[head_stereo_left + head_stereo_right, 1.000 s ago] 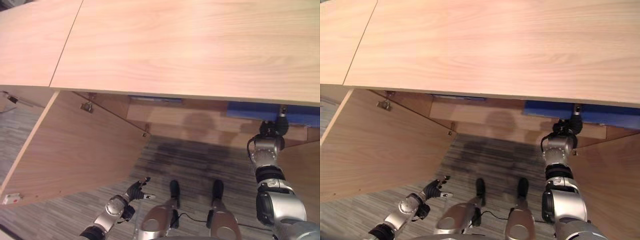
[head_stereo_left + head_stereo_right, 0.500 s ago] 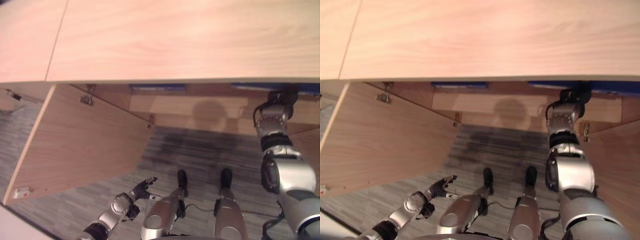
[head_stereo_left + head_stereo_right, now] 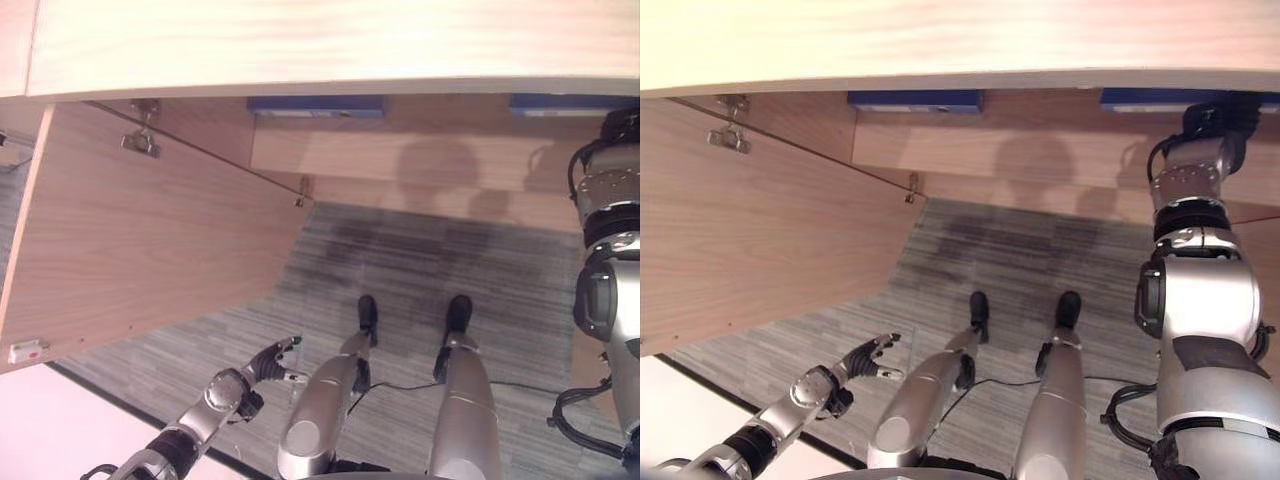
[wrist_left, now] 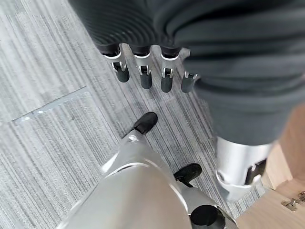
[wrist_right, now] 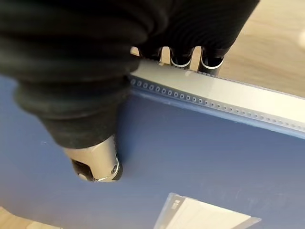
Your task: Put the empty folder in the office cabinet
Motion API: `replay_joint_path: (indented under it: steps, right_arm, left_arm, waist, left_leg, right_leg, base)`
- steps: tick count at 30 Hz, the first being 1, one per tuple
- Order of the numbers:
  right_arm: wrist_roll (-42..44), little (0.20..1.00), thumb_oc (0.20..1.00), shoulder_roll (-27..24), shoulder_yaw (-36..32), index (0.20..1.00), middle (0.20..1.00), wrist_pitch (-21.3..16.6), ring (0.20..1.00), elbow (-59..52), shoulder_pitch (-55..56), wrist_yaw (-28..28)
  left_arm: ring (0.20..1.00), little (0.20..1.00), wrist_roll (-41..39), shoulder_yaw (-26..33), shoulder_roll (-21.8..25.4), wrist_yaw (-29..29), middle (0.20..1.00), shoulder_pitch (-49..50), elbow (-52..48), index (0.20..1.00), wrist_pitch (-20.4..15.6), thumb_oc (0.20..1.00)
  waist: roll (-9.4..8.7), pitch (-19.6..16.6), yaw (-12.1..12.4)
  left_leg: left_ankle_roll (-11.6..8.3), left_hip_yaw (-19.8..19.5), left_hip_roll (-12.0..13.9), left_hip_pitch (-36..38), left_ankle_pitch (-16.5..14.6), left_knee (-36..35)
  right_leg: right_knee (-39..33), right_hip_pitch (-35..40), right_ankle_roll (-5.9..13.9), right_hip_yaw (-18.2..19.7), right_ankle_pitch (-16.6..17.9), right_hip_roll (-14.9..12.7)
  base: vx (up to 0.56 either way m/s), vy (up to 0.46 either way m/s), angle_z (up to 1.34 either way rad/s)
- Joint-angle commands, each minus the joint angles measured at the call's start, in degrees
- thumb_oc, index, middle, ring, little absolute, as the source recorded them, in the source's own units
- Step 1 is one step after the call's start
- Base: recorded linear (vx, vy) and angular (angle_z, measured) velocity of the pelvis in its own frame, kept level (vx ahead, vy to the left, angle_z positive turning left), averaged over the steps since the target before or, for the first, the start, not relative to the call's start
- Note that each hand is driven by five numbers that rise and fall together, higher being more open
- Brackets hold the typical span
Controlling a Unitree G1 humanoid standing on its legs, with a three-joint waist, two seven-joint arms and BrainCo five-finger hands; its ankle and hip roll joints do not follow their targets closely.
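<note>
R hand [image 5: 95,95] pinches blue folder [image 5: 200,162] by its long binding edge, inside cabinet [image 3: 970,150] at shelf's right end. L hand [image 4: 157,71] hangs relaxed over floor, well apart.

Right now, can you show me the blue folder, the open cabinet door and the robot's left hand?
blue folder [image 5: 190,162], right wrist view, its flat cover
cabinet door [image 3: 150,250], left eye view, inner face
left hand [image 3: 262,362], left eye view, its fingers

Folder [image 5: 200,162]: dark blue, flat cover with a pale strip of punched holes along one long edge and a light label near its lower edge; it lies on the wooden shelf, seen as a blue edge at the upper right of the right eye view.
Office cabinet [image 3: 150,230]: light wood, left door swung open, across the top of the frame.
</note>
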Motion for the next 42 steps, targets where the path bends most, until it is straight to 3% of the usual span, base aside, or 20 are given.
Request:
replay_joint_path:
  steps: [1, 6, 7, 12, 21, 31, 42]
  right_arm:
    - [-3.07, 0.2, 0.2, -5.08, 4.45, 0.2, 0.2, -1.01, 0.2, -0.2, -3.67, 1.15]
    - [-2.99, 0.2, 0.2, -7.32, 6.23, 0.2, 0.2, -0.35, 0.2, 1.5, -5.88, 0.95]
    - [-3.01, 0.2, 0.2, -7.47, 6.58, 0.2, 0.2, -0.29, 0.2, 1.48, -6.27, 0.86]
    - [-3.05, 0.2, 0.2, -8.35, 7.85, 0.2, 0.2, -0.06, 0.2, 2.14, -7.32, 0.39]
    - [-0.04, 0.2, 0.2, -7.77, 6.4, 0.2, 0.2, -1.27, 0.2, 1.96, -7.04, -0.63]
    - [2.59, 0.2, 0.2, -8.42, 7.02, 0.2, 0.2, -2.21, 0.2, 2.55, -11.69, -2.94]
    - [-0.01, 0.2, 0.2, -10.98, 12.76, 0.2, 0.2, 1.24, 0.2, 4.69, -19.05, -5.78]
  left_arm:
    - [1.0, 1.0, -2.52, -0.81, 3.82, -0.92, 1.0, 1.3, -0.48, 1.0, -0.61, 1.0]
    - [1.0, 1.0, -3.6, 0.23, 5.96, -0.5, 1.0, 0.96, -0.51, 1.0, -0.39, 1.0]
    - [1.0, 1.0, -3.62, 0.26, 6.44, -0.43, 1.0, 0.87, -0.53, 1.0, -0.43, 1.0]
    - [1.0, 1.0, -5.1, 1.25, 7.45, 0.45, 1.0, 0.55, -0.21, 1.0, -0.22, 1.0]
    - [1.0, 1.0, -5.35, 2.14, 7.95, 1.72, 1.0, 0.71, -0.08, 1.0, -0.29, 1.0]
    - [1.0, 1.0, -4.66, 1.47, 8.68, 1.79, 1.0, 2.14, -0.66, 1.0, -0.48, 1.0]
    - [1.0, 1.0, -4.01, 1.18, 8.35, 1.9, 1.0, 3.74, -0.81, 1.0, -0.22, 1.0]
  waist:
    - [-1.91, -3.74, 0.2]
    - [-2.11, -3.15, 0.43]
    - [-2.31, -3.36, 0.57]
    - [-3.24, -2.1, -0.03]
    - [-3.85, -1.51, -0.31]
    - [-3.35, -2.78, 0.23]
    - [-2.36, -4.19, 1.11]
  left_leg:
    - [-3.15, -0.86, 3.35, -4.12, -8.7, 12.31]
    - [-3.01, -1.66, 4.09, -9.23, -10.28, 18.0]
    - [-3.23, -2.56, 4.13, -9.8, -12.25, 19.68]
    - [-3.25, -4.17, 4.89, -15.63, -15.48, 28.08]
    - [-3.65, -5.58, 5.2, -19.13, -17.87, 33.38]
    - [-4.76, -5.45, 4.41, -16.92, -15.92, 27.85]
    - [-5.79, -5.44, 2.93, -12.76, -13.08, 20.92]
  right_leg:
    - [1.81, 2.21, 5.54, 2.21, -5.81, -1.79]
    - [8.91, -3.32, 4.6, 2.55, -8.21, -1.76]
    - [11.07, -3.95, 4.7, 3.37, -10.55, -1.71]
    - [20.71, -9.86, 3.53, 3.87, -14.77, -1.81]
    - [27.72, -13.9, 2.41, 3.89, -18.62, -1.68]
    - [27.28, -13.98, 2.56, 4.42, -18.8, -2.11]
    - [26.15, -11.92, 2.59, 4.44, -19.19, -3.32]
  base:
    - [0.0, -0.057, 0.02]
    - [0.02, -0.067, 0.08]
    - [0.11, -0.099, 0.09]
    - [0.04, -0.111, 0.15]
    - [0.03, -0.073, 0.05]
    - [0.03, -0.021, 0.03]
    - [0.02, -0.007, 0.03]
